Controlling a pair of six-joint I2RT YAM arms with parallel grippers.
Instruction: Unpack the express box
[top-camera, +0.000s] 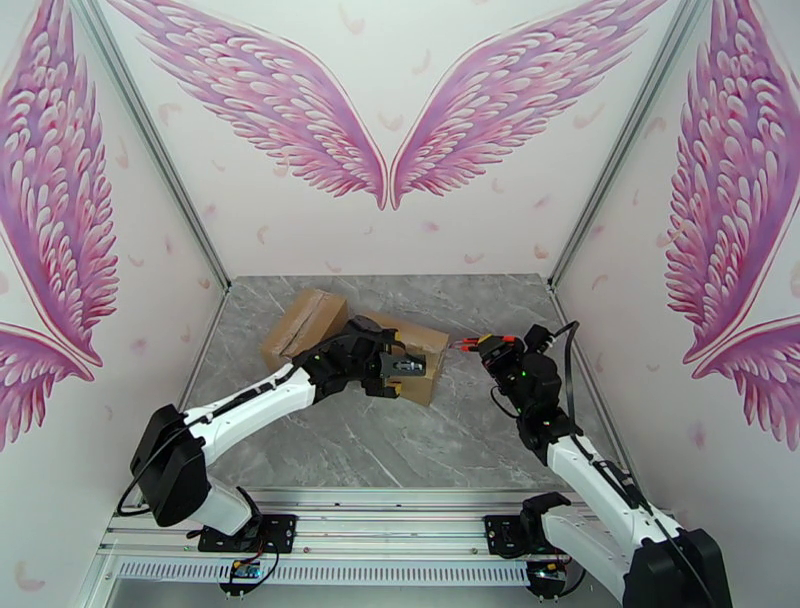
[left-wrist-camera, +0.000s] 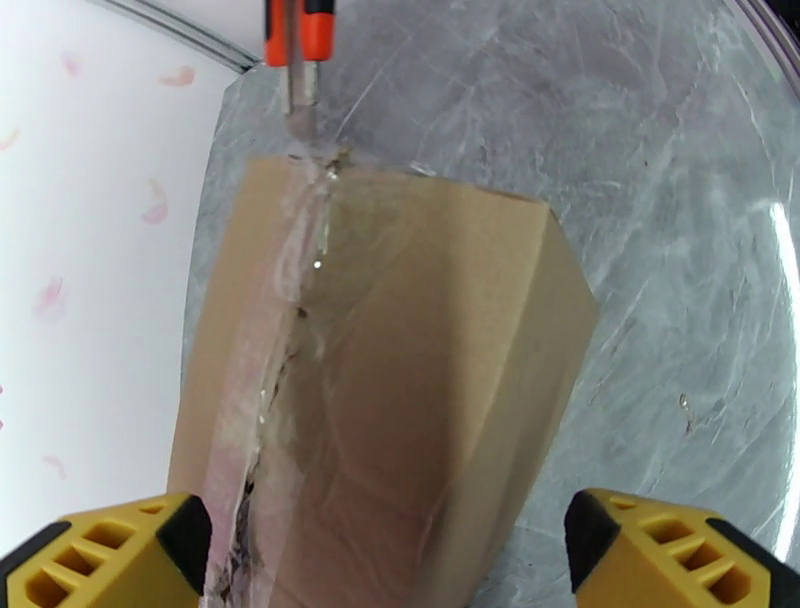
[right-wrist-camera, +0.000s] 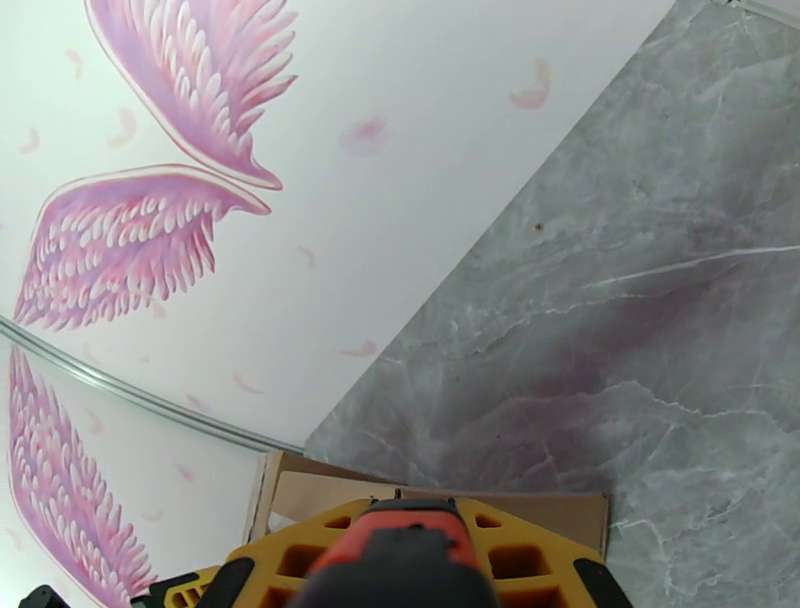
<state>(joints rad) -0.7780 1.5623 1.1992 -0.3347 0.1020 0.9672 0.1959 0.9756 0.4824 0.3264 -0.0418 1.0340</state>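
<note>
The express box (top-camera: 305, 325) is brown cardboard and lies at the middle of the grey table. My left gripper (top-camera: 405, 368) hovers over its near right part, open. From the left wrist the box (left-wrist-camera: 420, 340) runs away from me between my spread yellow fingers (left-wrist-camera: 110, 560), with a torn clear tape seam (left-wrist-camera: 290, 300) along its top. An orange box cutter (left-wrist-camera: 300, 50) has its blade at the seam's far end. My right gripper (top-camera: 490, 350) is shut on that cutter (top-camera: 468, 346) just right of the box. The cutter handle (right-wrist-camera: 400, 555) sits between my yellow fingers (right-wrist-camera: 290, 565).
The marble table top (top-camera: 440, 440) is walled at the back and on both sides by white panels with pink wings (top-camera: 385, 150). Bare table lies in front of the box and to its right. A box edge (right-wrist-camera: 540, 505) shows below the right wrist.
</note>
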